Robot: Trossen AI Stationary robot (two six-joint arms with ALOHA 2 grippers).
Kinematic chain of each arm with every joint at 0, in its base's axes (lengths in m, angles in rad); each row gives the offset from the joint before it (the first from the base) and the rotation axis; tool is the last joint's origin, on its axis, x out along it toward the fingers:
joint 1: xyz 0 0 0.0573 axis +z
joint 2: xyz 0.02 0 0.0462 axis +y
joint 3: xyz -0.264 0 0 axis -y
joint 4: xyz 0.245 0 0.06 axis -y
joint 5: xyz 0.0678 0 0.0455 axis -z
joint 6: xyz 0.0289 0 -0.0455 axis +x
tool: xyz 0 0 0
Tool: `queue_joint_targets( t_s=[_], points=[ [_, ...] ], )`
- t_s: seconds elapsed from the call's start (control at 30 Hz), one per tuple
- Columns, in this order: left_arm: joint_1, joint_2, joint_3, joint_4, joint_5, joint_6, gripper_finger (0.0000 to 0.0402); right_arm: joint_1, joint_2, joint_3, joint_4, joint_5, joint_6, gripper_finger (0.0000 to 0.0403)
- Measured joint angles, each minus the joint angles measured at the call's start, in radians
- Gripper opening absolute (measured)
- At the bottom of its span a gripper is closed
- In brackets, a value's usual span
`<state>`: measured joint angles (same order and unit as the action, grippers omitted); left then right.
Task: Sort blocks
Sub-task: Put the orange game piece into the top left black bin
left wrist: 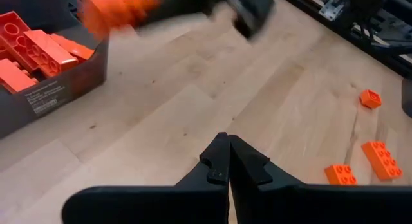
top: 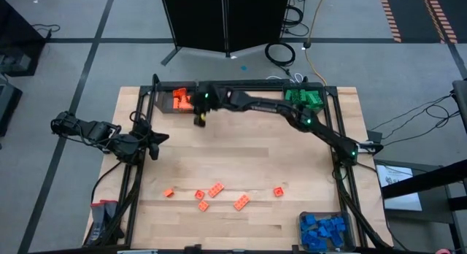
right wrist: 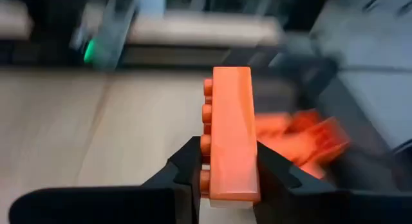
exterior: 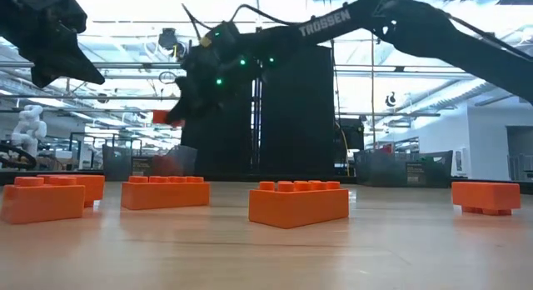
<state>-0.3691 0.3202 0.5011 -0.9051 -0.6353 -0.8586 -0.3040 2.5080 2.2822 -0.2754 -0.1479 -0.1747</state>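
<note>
My right gripper is shut on an oblong orange block, held in the air beside the grey bin of orange blocks at the table's far left. In the low view the gripper hangs well above the table. Several orange blocks lie flat on the wood near the front, seen up close in the low view. My left gripper is shut and holds nothing, hovering over the table's left side. My right gripper pinches the orange block between its two fingers near one end. One finger is on the studded face and the other on the opposite face. The block sticks out forward past the fingertips, lifted clear of the table.
A bin of green blocks stands at the far right and a bin of blue blocks at the near right corner. The right arm stretches across the table's far side. Bare wood lies in the middle.
</note>
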Motion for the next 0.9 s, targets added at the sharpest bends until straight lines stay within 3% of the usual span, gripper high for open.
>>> queue_joint_targets(
  t_s=[0.23, 0.43, 0.7, 0.9],
  points=[
    [0.0, 0.0, 0.0, 0.003, -0.025, -0.001, 0.0, -0.067, -0.002, 0.002, 0.282, -0.005, 0.155, 0.0077],
    [0.0, 0.0, 0.0, 0.007, -0.041, -0.004, 0.0, -0.102, 0.039, 0.003, 0.473, 0.052, 0.282, 0.0077],
    [0.0, 0.0, 0.0, -0.001, -0.066, -0.026, 0.0, -0.127, 0.118, 0.002, 0.496, 0.046, 0.518, 0.0077],
    [0.0, 0.0, 0.0, -0.001, -0.066, -0.026, 0.0, -0.128, 0.128, 0.001, 0.464, 0.104, 0.56, 0.0077]
  ],
)
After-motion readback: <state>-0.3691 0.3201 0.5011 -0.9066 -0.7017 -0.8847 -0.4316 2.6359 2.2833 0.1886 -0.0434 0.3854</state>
